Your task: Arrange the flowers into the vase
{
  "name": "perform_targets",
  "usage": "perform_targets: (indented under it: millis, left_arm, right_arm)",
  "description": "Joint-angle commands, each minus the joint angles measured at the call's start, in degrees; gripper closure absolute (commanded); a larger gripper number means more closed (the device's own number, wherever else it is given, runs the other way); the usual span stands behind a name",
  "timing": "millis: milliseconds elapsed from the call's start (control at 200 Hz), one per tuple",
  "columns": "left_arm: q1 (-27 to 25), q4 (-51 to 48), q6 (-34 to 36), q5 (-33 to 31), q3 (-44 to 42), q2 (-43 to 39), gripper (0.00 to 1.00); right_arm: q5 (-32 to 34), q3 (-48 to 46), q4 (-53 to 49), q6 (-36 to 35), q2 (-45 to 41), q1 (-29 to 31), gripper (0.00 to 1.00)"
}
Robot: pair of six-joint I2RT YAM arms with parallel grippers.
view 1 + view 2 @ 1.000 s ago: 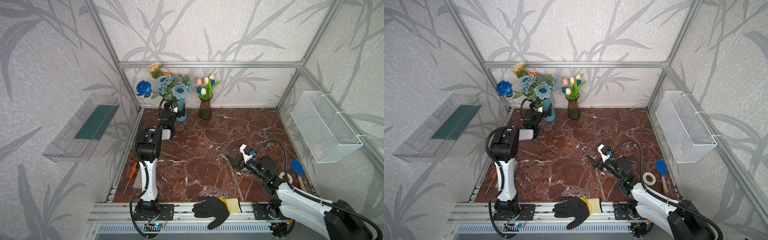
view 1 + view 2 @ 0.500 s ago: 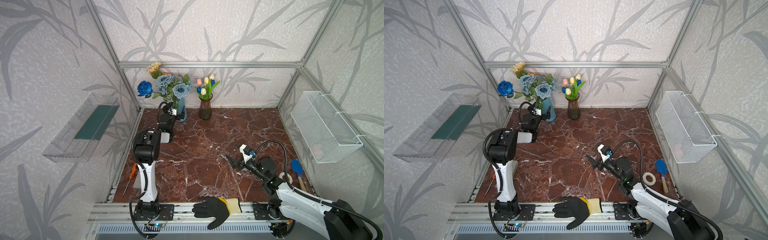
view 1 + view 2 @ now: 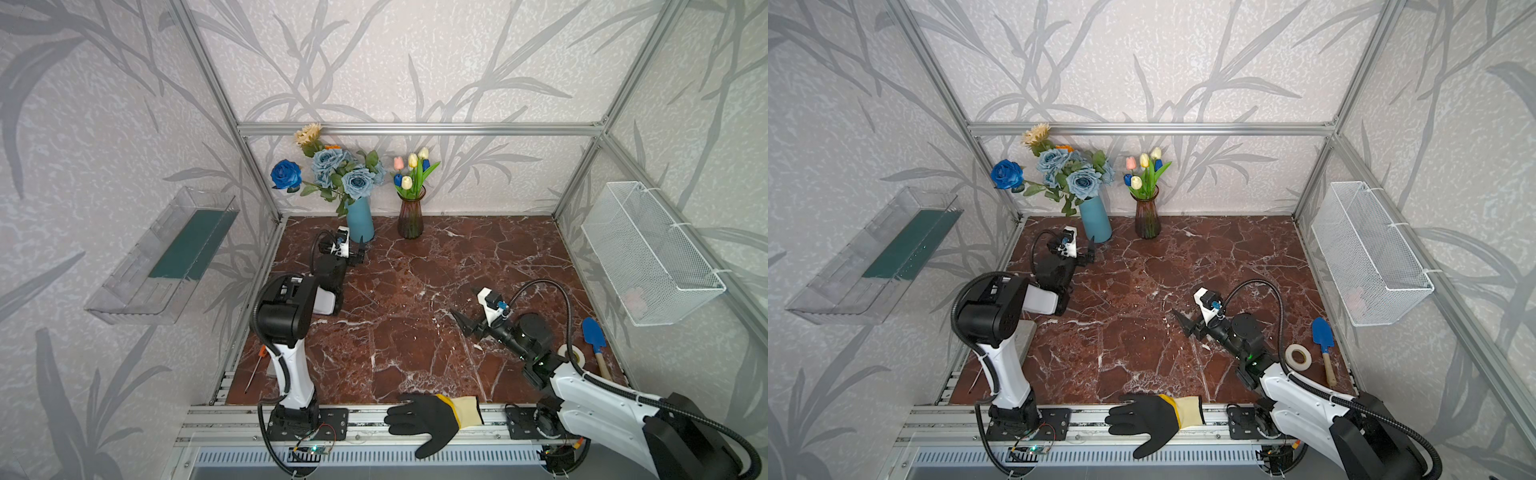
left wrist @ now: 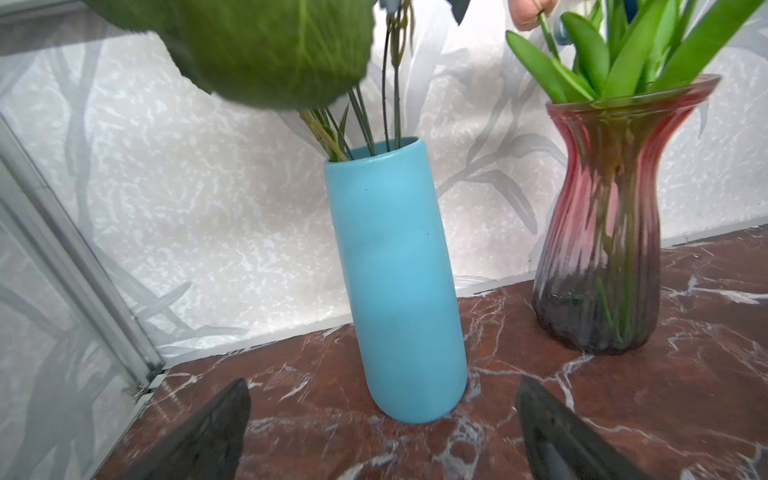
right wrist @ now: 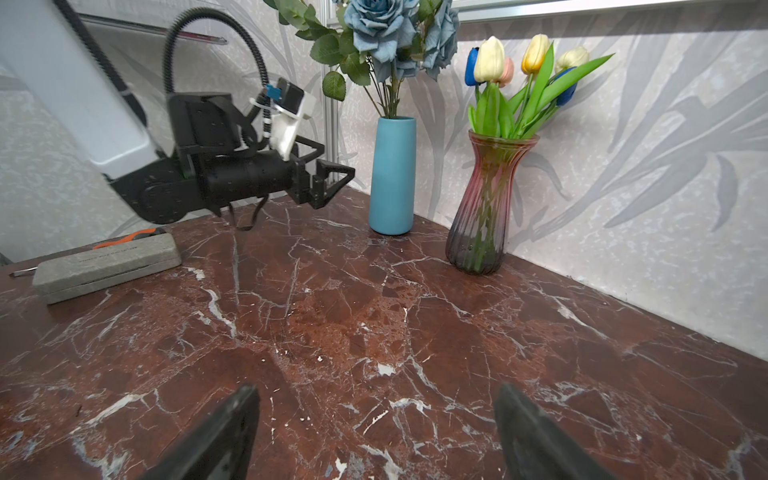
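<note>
The left end effector (image 4: 384, 388) stood spread wide and held nothing, low over the worktop (image 3: 415, 316), its two dark wedge-shaped fingers (image 4: 216, 432) aimed at 12 o'clock. Just beyond the fingertips, near but apart, stood a blue vase (image 4: 395, 282): a plain matte cylinder, upright, at about 11 o'clock on the worktop in both top views. It held the larger flowers (image 5: 386, 25) on thin green stems (image 4: 395, 104): a dusty-blue rose bunch (image 3: 345, 172) with broad leaves (image 3: 372, 158) in the middle, a deep-blue rose (image 3: 286, 174) leaning out toward 9 o'clock, a cream daisy (image 3: 308, 134) tallest at the back, and an orange marigold (image 3: 332, 146) mostly hidden behind the bunch. At 3 o'clock of that vase, close beside it without touching, a ribbed glass vase (image 3: 410, 216), purple-red, pinched at the neck and flared at the lip, carried the tulips (image 3: 412, 170): pink, yellow, cream-white and blue, among smooth bright-green leaves.

The right end effector (image 5: 377, 390) was likewise wide apart and empty, hanging over bare worktop near 4 o'clock, well apart from both vases. The worktop was glossy red-brown marble with white veins. A grey rectangular case (image 5: 108, 266) and an orange-handled screwdriver (image 3: 254, 370) lay at 8 o'clock, a tape roll (image 3: 1291, 358) and a blue trowel (image 3: 593, 336) at 4 o'clock by the edge, and a black glove (image 3: 428, 417) with a cream cuff on the front rail (image 3: 365, 419) at 6 o'clock.
</note>
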Motion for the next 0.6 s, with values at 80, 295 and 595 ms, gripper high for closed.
perform_targets:
  millis: [80,295,595]
  left_arm:
    - [-10.9,3.9,2.3,-22.3,-11.5,-10.4,0.00]
    - [-27.9,3.9,20.1,-50.8,-16.5,-19.6,0.01]
    - [-25.0,3.9,16.1,-65.5,-24.6,-29.2,0.01]
  right_arm:
    - [16.7,1.1,5.5,-1.6,-0.4,0.3,0.05]
    - [41.2,2.8,0.6,-8.9,-3.8,0.2,0.04]
    - [48.3,1.2,4.7,-12.2,4.4,-6.4,0.01]
